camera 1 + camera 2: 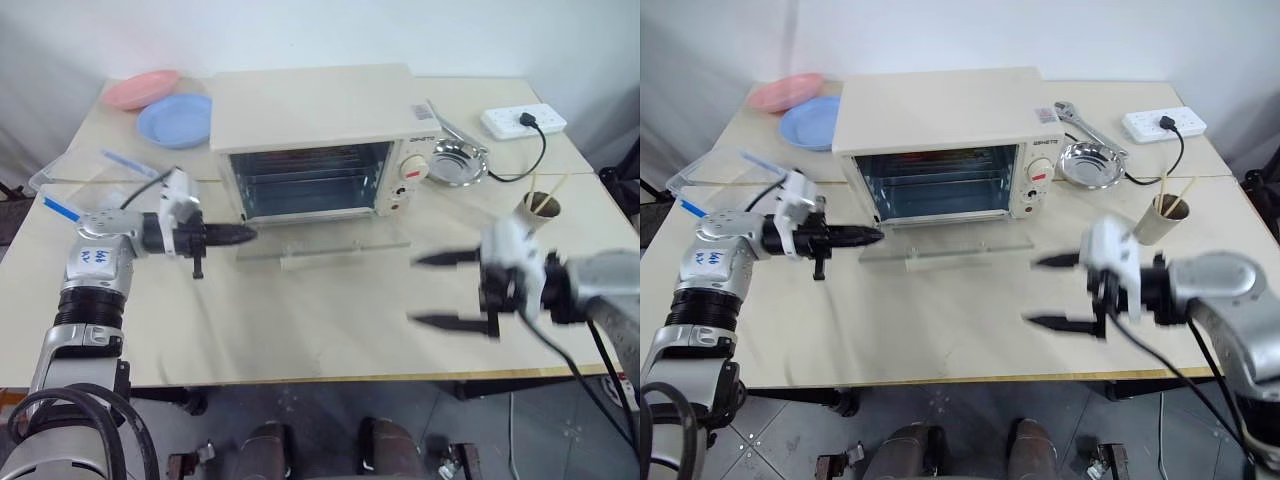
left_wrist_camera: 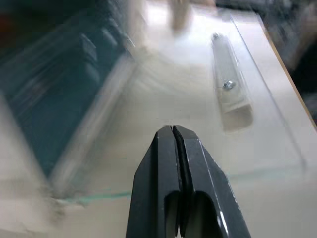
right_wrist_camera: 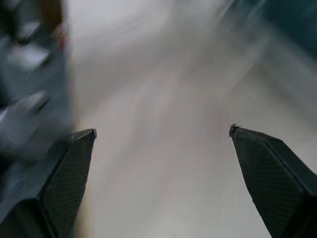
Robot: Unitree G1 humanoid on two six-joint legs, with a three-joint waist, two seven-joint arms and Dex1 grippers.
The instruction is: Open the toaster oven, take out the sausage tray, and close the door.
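Door lying flat open before toaster oven. Left gripper pinched closed, empty, hovering at door's left edge. Right gripper gaping wide, empty, seemingly mid-air near right.

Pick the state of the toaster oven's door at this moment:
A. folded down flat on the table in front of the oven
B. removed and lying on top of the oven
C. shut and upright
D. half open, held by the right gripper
A: the glass door lies flat on the table in front of the toaster oven, leaving the cavity open.
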